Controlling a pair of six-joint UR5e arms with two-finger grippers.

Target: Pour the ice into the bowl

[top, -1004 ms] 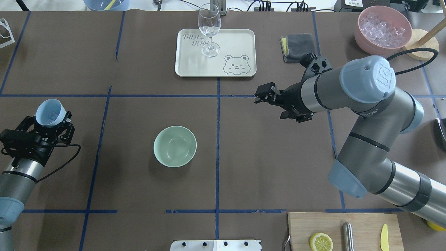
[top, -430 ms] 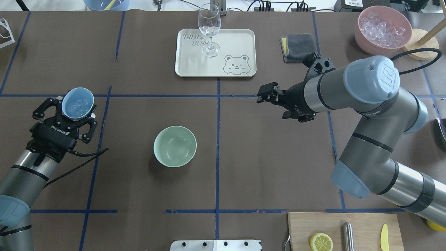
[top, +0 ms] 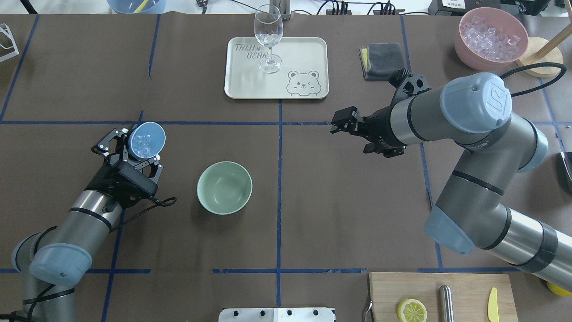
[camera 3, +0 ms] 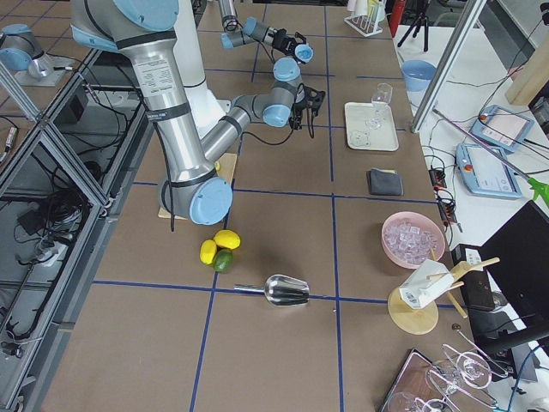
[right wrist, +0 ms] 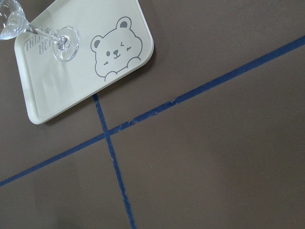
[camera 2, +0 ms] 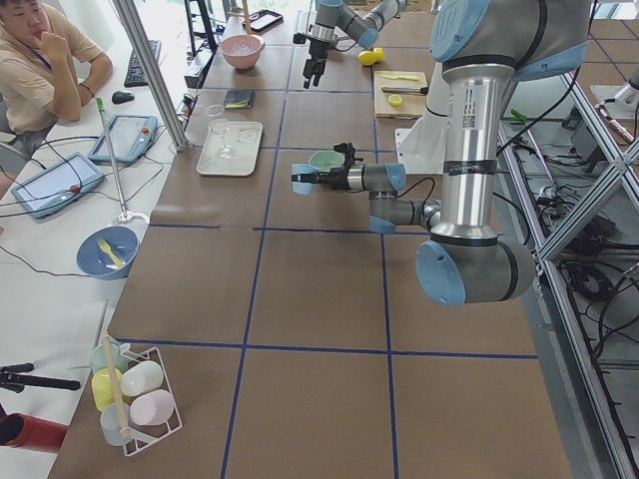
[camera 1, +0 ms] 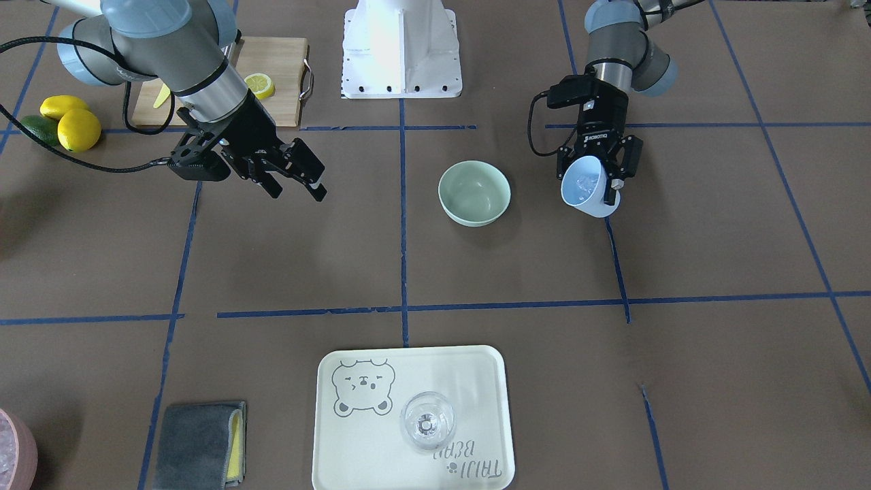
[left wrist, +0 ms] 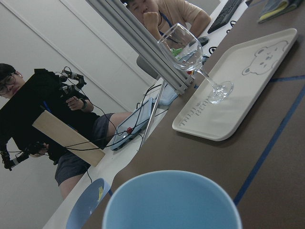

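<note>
Brown table (top: 339, 201): left arm (top: 89, 214) outstretched, fingers (top: 106, 144) gripping cup (top: 147, 140) near bowl (top: 224, 188).

A robotics lab, a desk (top: 339, 201) papered in brown and gridded with blue tape (top: 279, 179), two grey arms (top: 473, 134) mounted at a white base (camera 1: 401, 47), aluminium framing (camera 2: 150, 75) alongside, a seated operator (camera 2: 40, 55) beside control tablets (camera 2: 55, 185) and a keyboard (camera 2: 142, 62), cables (top: 339, 6) trailing behind.

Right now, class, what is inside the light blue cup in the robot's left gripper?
Clear ice cubes lie in the light blue cup, held by the left gripper. They cover its floor, so any lower layer cannot be seen.
</note>
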